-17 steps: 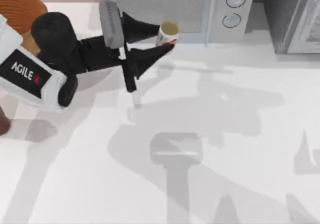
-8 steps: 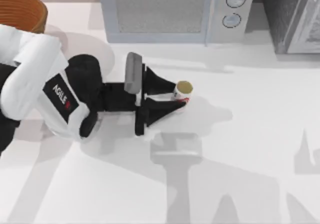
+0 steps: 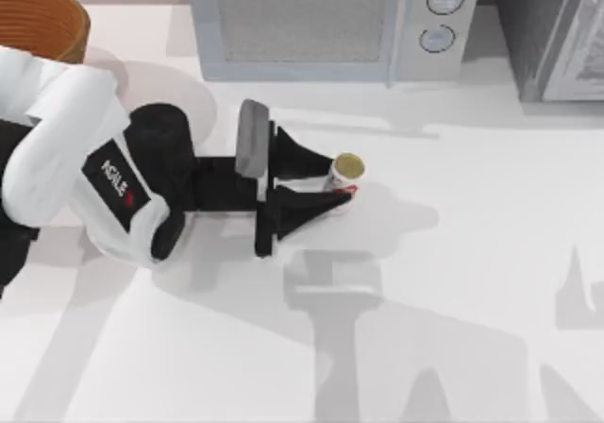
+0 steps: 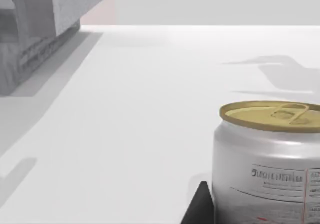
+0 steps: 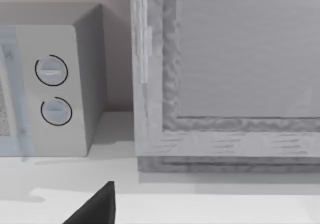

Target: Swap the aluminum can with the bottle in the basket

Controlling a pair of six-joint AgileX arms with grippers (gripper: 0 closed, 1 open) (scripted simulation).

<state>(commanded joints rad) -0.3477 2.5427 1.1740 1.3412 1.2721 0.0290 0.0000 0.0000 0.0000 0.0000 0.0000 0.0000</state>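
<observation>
The aluminum can (image 3: 347,169), white with a red label and a dull gold top, stands upright on the white table in front of the microwave. My left gripper (image 3: 338,181) reaches in from the left and is shut on the can, one black finger on each side. In the left wrist view the can (image 4: 270,159) is very close, with one dark fingertip (image 4: 200,209) beside it. The wicker basket (image 3: 47,19) sits at the far left corner, partly behind my left arm. The bottle is out of view. A dark part of my right gripper (image 5: 95,209) shows in the right wrist view.
A grey microwave (image 3: 326,22) stands along the back edge, with two round dials (image 5: 52,91) on its right side. A grey cabinet (image 3: 557,31) fills the back right corner. Arm shadows cross the white table (image 3: 453,281).
My left arm carried the can from just in front of the microwave out toward the table's middle. Over the last half second it has barely moved.
</observation>
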